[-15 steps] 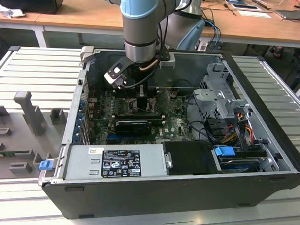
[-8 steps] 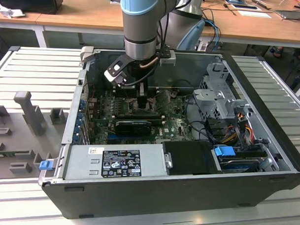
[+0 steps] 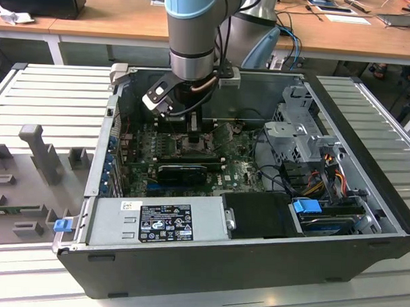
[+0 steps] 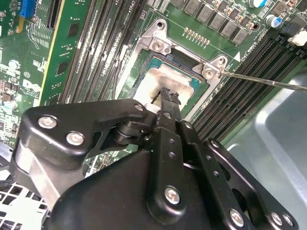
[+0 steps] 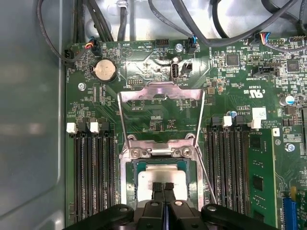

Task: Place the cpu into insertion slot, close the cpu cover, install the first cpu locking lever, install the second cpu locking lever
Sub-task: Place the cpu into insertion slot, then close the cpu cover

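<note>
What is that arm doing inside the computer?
A robot arm reaches down into an open computer case, with its gripper over the socket on the green board. The cpu, a silvery square chip, already lies in the insertion slot. The gripper is shut, right over the chip; whether it touches is unclear. The cpu cover is swung open, away from the slot, and a thin locking lever stands loose beside it.
</note>
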